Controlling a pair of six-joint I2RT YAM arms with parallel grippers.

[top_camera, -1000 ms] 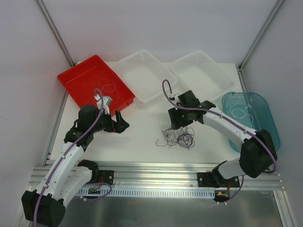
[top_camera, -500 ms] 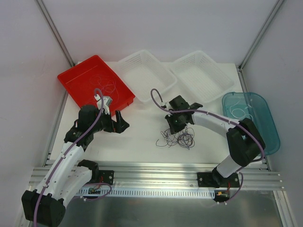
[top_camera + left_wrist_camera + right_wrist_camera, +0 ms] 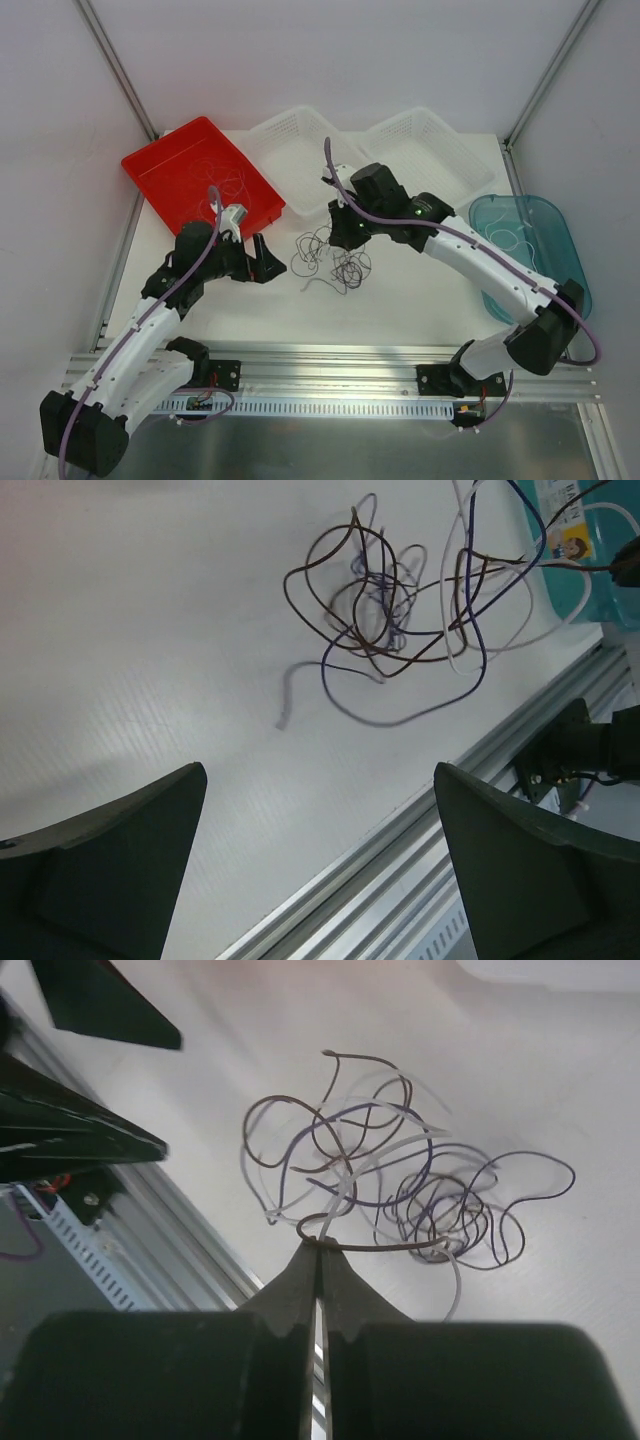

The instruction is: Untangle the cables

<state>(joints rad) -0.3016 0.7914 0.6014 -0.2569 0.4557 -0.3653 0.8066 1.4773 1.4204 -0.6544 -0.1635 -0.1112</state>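
The right gripper's fingers [image 3: 295, 1290] are pressed flat together with no gap between them, and at their very tip they pinch a brown strand and a white strand of the cables [image 3: 400, 1190]. From that pinch the rest of the bundle spreads out in loose loops of brown, purple and white, and it casts soft shadows on the table [image 3: 420, 290]. Seen from above, the right gripper [image 3: 340, 232] sits at the far edge of the tangle, which lies near the middle of the table between the two arms.

The left gripper [image 3: 262, 262] stands just beside the tangle on its left. Its fingers [image 3: 110, 870] are spread wide apart and hold nothing. The wrist view looks between them to the cables, which lie clear of both fingertips.

The table is white and matte, with a fine ribbed texture. An aluminium rail [image 3: 330, 360] runs along its near edge. At the back left sits a red tray [image 3: 175, 165] with a few thin wires in it. Beside it are two white mesh baskets [image 3: 300, 165] [image 3: 425, 155]. At the right edge is a translucent teal tray [image 3: 550, 250] with a pale wire curled inside. Plain pale walls [image 3: 330, 60] enclose the space, and slanted metal posts [image 3: 115, 65] stand at the corners.
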